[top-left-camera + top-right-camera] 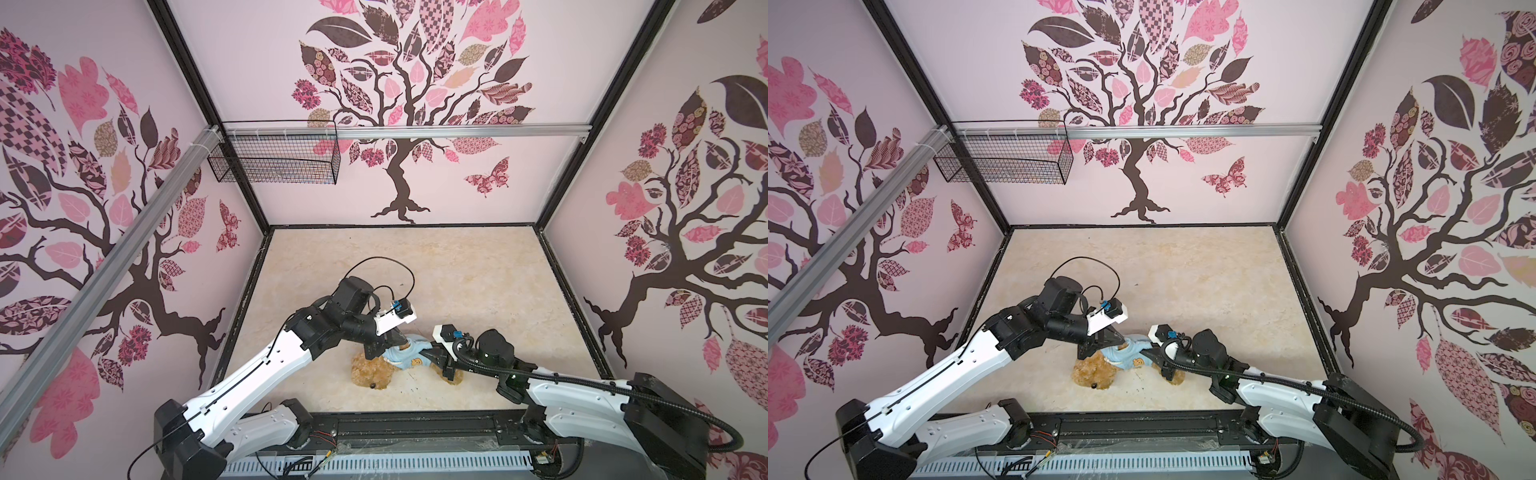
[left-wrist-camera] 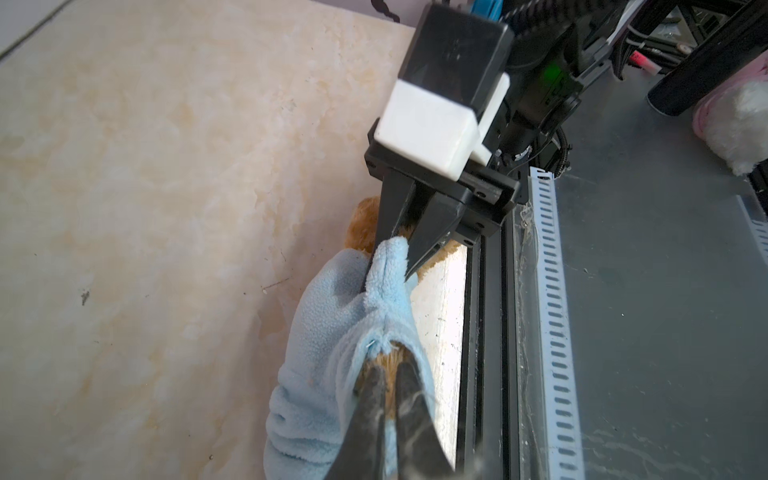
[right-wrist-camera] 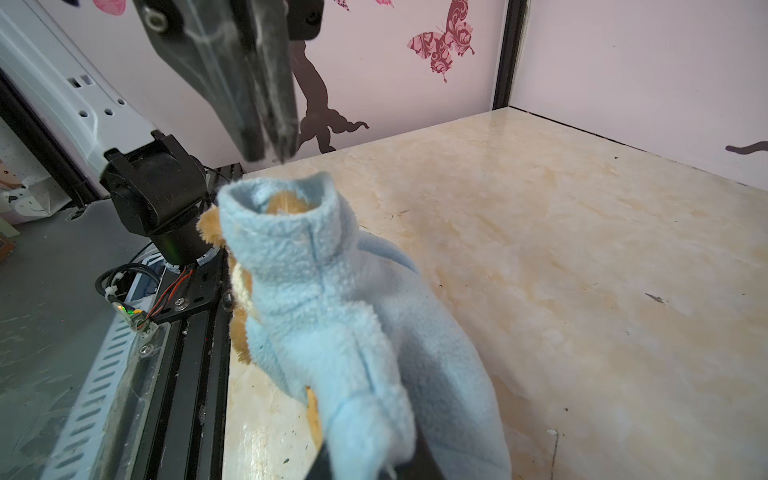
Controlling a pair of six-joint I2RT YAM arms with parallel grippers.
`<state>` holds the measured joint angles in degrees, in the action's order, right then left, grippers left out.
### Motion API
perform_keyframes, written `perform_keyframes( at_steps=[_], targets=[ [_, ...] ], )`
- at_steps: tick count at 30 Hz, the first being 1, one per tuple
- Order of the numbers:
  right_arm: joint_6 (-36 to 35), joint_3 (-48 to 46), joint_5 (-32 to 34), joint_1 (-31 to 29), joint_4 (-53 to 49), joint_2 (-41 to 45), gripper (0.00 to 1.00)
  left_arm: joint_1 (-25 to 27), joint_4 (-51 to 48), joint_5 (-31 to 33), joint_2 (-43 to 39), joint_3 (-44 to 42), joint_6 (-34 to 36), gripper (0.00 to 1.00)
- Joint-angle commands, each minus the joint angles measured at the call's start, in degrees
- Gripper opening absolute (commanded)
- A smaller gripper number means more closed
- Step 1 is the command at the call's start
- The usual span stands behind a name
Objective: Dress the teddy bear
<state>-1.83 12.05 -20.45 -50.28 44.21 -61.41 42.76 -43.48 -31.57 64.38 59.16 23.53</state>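
From my station I see the teddy bear (image 1: 371, 374) (image 1: 1093, 371) lying on the table (image 1: 457, 270) (image 1: 1183, 270), close to its front edge and about midway along it. Its head points toward the left side and its legs toward the right. A light-blue shirt (image 1: 409, 358) (image 1: 1128, 356) covers its body, and a small orange bear face shows on the cloth in both top views.

My right gripper (image 1: 424, 353) (image 1: 1144, 353) reaches in low from the right. In the left wrist view the right gripper (image 2: 390, 266) has its fingers clamped on a raised fold of the shirt (image 2: 332, 332), with brown fur showing just behind it. In the right wrist view the same cloth (image 3: 332, 316) bunches toward the bottom edge, where the fingers grip it.

One sleeve (image 3: 282, 224) stands up off the bear, and a bit of golden fur is visible inside its opening. My left gripper (image 3: 270, 153) hangs just above that opening without touching it. Its fingers are pressed together and hold nothing. In both top views the left gripper (image 1: 406, 341) (image 1: 1123, 340) sits over the far side of the bear, near the right gripper. In its own wrist view the two fingers (image 2: 370, 415) run nearly side by side over the sleeve mouth.
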Motion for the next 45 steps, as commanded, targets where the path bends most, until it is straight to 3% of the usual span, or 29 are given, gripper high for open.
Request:
perform_keyframes(
  at_steps=[1, 7, 16, 26, 32, 39, 45],
  targets=[
    [-0.61, 3.47, -0.91, 0.16, 1.85, -0.3, 0.01, 0.3, -4.46, 2.08, 1.49, 3.62, 3.14, 0.08],
    [-0.48, 3.64, -0.82, 0.17, 2.02, -0.2, 0.01, 1.21, -5.28, 3.22, 3.56, 3.54, 4.79, 0.08],
    [1.86, 4.47, -1.59, 0.18, 3.51, -0.38, 0.01, 2.48, -2.16, 2.98, 4.86, 2.01, 3.93, 0.17],
    [12.1, 6.44, -2.3, 0.18, 8.89, -2.21, 0.02, 4.83, -0.99, 4.15, 7.04, 1.51, 4.21, 0.35],
    [15.52, 7.94, 0.24, 0.17, 6.85, -1.46, 0.02, 5.05, -0.29, 4.98, 5.76, 0.0, 4.47, 0.39],
    [24.3, 9.33, -4.03, -0.14, 13.51, -2.66, 0.01, 5.05, 5.02, 10.68, 8.29, -1.03, 3.45, 0.34],
    [24.93, 7.78, -1.66, -0.28, 15.38, -1.95, 0.01, 5.05, 7.25, 7.8, 7.97, -2.2, -0.09, 0.13]
  ],
)
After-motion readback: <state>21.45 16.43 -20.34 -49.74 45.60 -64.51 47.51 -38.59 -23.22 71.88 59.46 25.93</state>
